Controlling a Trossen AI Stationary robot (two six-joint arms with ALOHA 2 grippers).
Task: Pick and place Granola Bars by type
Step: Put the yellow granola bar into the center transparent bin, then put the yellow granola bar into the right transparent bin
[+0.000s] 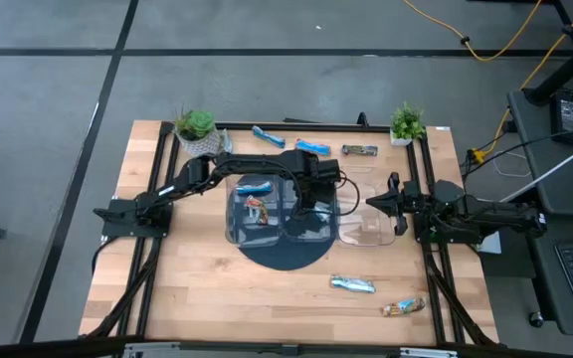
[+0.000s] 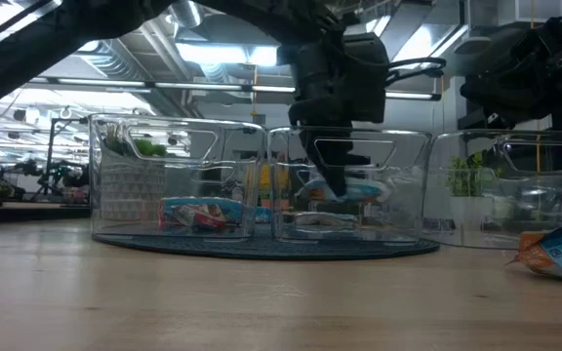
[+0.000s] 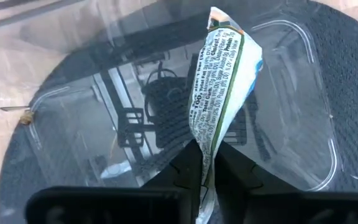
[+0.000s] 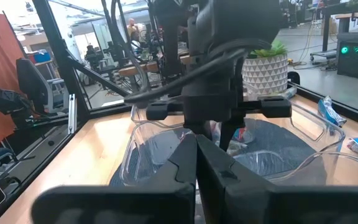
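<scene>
My left gripper [image 3: 207, 177] is shut on a silver-blue granola bar [image 3: 222, 87] over the middle clear tray [image 1: 311, 227]. In the low view this gripper [image 2: 335, 180] reaches down inside that tray. My right gripper [image 4: 196, 163] is shut and empty, hovering beside the right tray [image 1: 366, 231]. The left tray [image 1: 239, 224] holds a blue bar [image 1: 257, 186] and an orange one [image 1: 258, 209]. Loose on the table lie two blue bars [image 1: 268, 136] [image 1: 312, 147], a dark brown bar [image 1: 359, 150], a silver-blue bar [image 1: 352, 285] and a tan-orange bar [image 1: 403, 308]. My left gripper pinches the silver-blue bar by one end of its wrapper [image 3: 205, 146] between the two fingers, coming from above and pointing down. The rest of the bar sticks out beyond the fingertips. In the low view the bar [image 2: 351, 190] is lifted clear above the tray floor.
The three trays stand side by side, the left and middle ones on a dark round mat [image 1: 286, 257] and the right one on bare wood. Two small potted plants [image 1: 195, 124] [image 1: 406, 121] stand at the far corners. A black frame [image 1: 157, 259] runs along the table's sides. Bare wood lies in front of the mat.
</scene>
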